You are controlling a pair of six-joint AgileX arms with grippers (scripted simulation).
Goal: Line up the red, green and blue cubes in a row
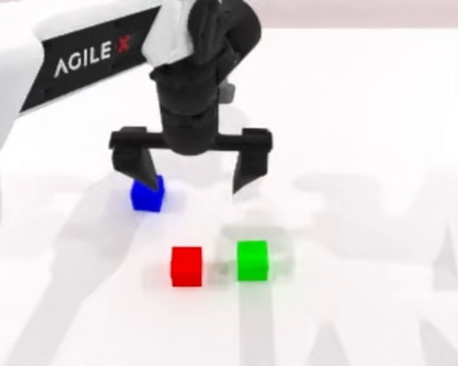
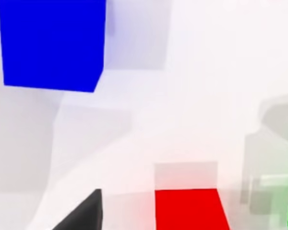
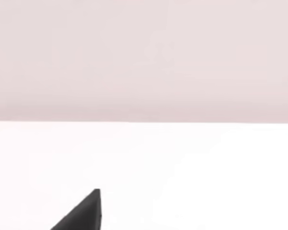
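Blue cube (image 1: 147,194) was the thing my next move depended on. It stood alone on the worktop (image 1: 366,152), at about eleven o'clock from the red cube (image 1: 186,265) and well apart from it. The red cube and the green cube (image 1: 252,260) were already side by side in a row, with a small gap between them, green at three o'clock of red.

My left jaws (image 1: 191,169) were spread wide and held nothing. They were not centred on the blue cube: in the top view the left fingertip (image 1: 143,174) lay over the cube's upper edge, so the cube was at nine o'clock from the middle of the opening, under one finger and not between the two. I judged that the jaws had to shift toward nine o'clock before closing. A cube has no long axis, so only squareness to its faces counted.

My left arm was clearly the nearer one. My right wrist view showed only bare worktop, and its jaws' state I cannot tell.
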